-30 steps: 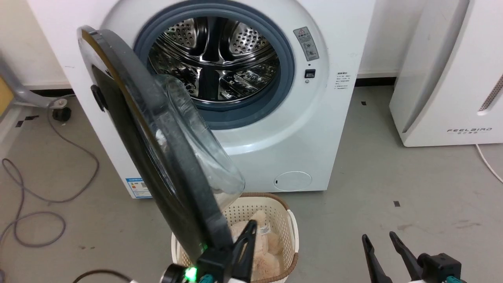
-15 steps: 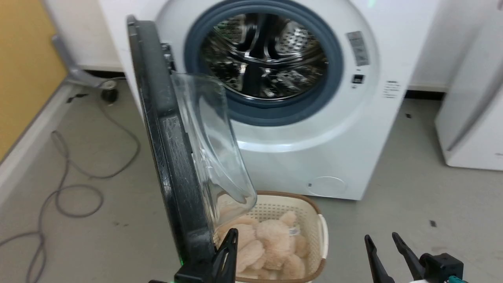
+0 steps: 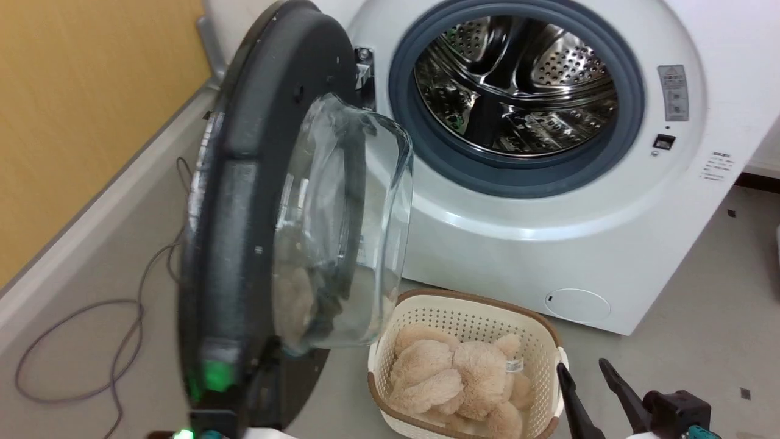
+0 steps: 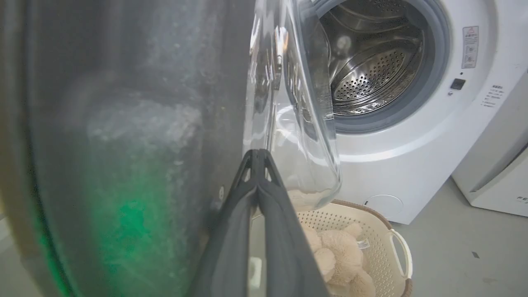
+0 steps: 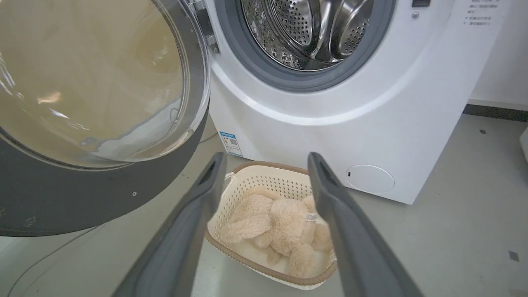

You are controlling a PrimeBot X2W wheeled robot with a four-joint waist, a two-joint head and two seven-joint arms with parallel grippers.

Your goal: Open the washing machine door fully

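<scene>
Broadly, the washing machine [image 3: 548,244] takes up the upper right of the head view, with its white front toward the robot. Its steel drum [image 3: 518,79] is bare inside the grey gasket [image 3: 439,158]. The washing machine door [image 3: 244,183] stands out from the hinge [image 3: 364,67] on the machine's left side. It is an upright disc set roughly square to the front panel. Its hinged edge is the far one and its free edge is nearest the robot. The grey inner face points toward the robot's right, and the glass bowl [image 3: 341,225] bulges that way, above the floor [image 3: 701,292] and just beside the basket. A green glow [image 3: 213,375] sits low on the rim.

The cream basket [image 3: 390,347] stands on the floor before the machine, below the opening, with a beige plush toy [image 3: 451,378] inside. A grey cable [image 3: 79,341] loops on the floor left of the door.

The left gripper [image 4: 256,154] reaches up alongside the door's inner face, and its fingertips are pressed together with nothing between them. They point at the bowl's lower edge. I cannot tell whether they touch the door.

The right gripper [image 3: 582,364] hangs low at the lower right, well apart from the door. Its fingers [image 5: 330,194] are spread wide and empty, aimed toward the machine, and frame the basket in the right wrist view.
</scene>
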